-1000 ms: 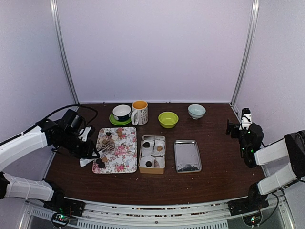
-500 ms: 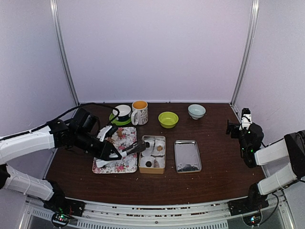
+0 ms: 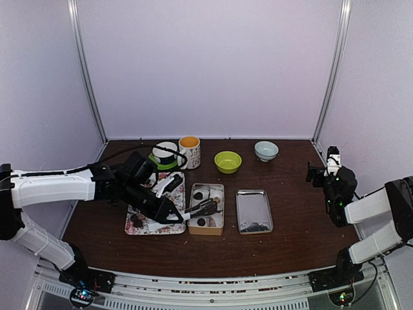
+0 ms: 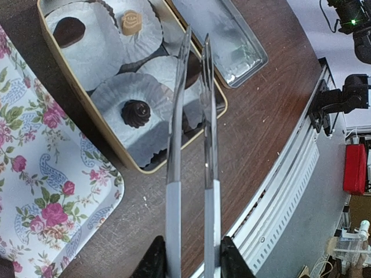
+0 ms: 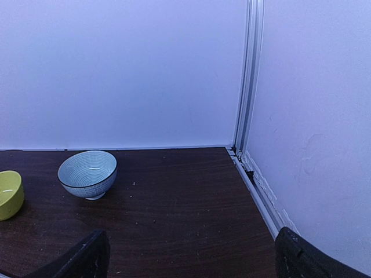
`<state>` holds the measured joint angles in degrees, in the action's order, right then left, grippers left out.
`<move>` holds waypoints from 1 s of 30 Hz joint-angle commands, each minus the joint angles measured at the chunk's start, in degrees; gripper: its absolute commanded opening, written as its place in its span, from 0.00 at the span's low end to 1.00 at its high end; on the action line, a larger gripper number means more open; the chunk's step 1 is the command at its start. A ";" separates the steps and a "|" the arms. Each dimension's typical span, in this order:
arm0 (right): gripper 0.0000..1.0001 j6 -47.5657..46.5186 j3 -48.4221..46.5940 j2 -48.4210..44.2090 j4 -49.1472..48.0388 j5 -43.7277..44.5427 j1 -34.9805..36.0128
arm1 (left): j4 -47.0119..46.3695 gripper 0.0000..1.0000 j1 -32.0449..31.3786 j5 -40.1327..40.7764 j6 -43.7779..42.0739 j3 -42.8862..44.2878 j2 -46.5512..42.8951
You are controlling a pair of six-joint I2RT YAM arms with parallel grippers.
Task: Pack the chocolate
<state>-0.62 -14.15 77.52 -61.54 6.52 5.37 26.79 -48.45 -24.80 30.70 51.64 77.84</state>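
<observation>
My left gripper (image 3: pixel 171 213) (image 4: pixel 188 262) is shut on the slim silver tongs (image 4: pixel 191 145), whose tips hang over the tan tin (image 3: pixel 191 226) (image 4: pixel 87 104) lined with white paper cups. In the tin lie a dark chocolate (image 4: pixel 68 30), a tan chocolate (image 4: pixel 131 21) and a dark swirl chocolate (image 4: pixel 135 112). A dark lump (image 4: pixel 193 68) shows between the tong arms; I cannot tell whether it is gripped. More chocolates (image 3: pixel 136 220) lie on the floral tray (image 3: pixel 161 226) (image 4: pixel 46 174). My right gripper (image 3: pixel 324 172) (image 5: pixel 194 260) is open and empty at the far right.
A silver metal tray (image 3: pixel 253 210) (image 4: pixel 223 35) lies right of the tin. Along the back stand a dark cup on a green saucer (image 3: pixel 164 153), a patterned mug (image 3: pixel 189 152), a green bowl (image 3: pixel 228 161) and a blue-white bowl (image 3: pixel 266 150) (image 5: pixel 87 174).
My left arm has swung right, from the floral tray's left edge across the tray, bringing the tongs' tips over the tin. The right arm has not moved.
</observation>
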 commanded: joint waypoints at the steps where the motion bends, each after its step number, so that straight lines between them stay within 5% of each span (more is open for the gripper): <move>1: 1.00 0.52 -0.17 0.27 -0.84 1.12 -0.35 | -5.22 0.20 -0.25 -0.89 -0.75 1.11 1.72; 30: 1.00 0.62 -0.24 0.31 -0.69 1.11 -0.34 | -7.98 0.24 -0.76 -2.03 1.47 -1.94 4.52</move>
<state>-0.60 -14.15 77.52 -61.54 6.52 5.37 22.24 -48.56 -25.78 31.88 50.04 82.19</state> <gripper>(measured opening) 0.999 0.266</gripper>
